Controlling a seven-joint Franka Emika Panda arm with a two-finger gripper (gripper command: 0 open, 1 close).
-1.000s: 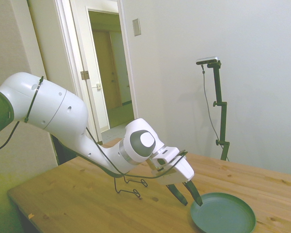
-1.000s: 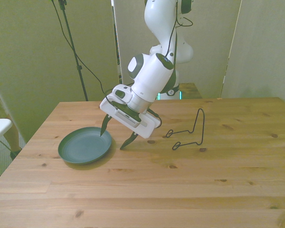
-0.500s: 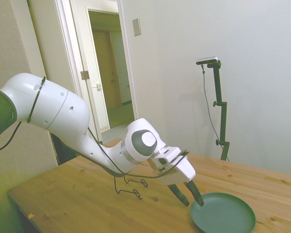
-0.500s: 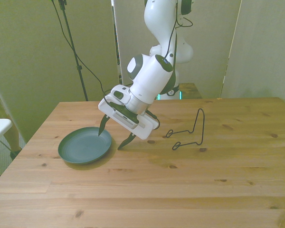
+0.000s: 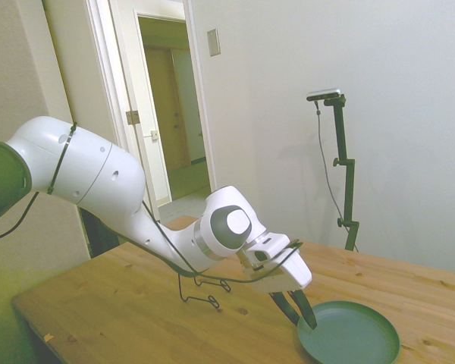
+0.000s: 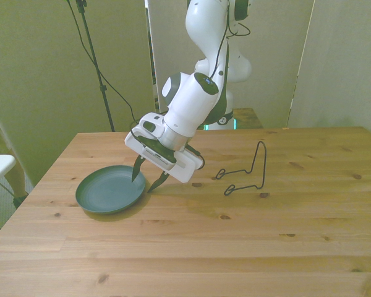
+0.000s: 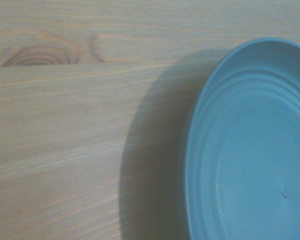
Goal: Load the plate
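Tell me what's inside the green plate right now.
The plate holds no object; its bare inside shows in the wrist view. The open gripper straddles its rim, one finger over the inside, one outside. Whether that finger touches cannot be told.

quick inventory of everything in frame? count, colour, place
plate: 1, matte teal-green, empty, flat on the table toward the front view's left; its rim also fills one side of the wrist view.
wire stand: 1, thin black, on the table toward the front view's right, well apart from the plate.
table: 1, light wood with knots, carries both things.
doorway: 1, white frame, open, behind the table in the side view.
arm: 1, white, tilted down toward the plate.
pincer: 1, white body with dark fingers, open, straddling the plate's rim on the side nearer the wire stand, one finger over the plate and one outside it; holding nothing.
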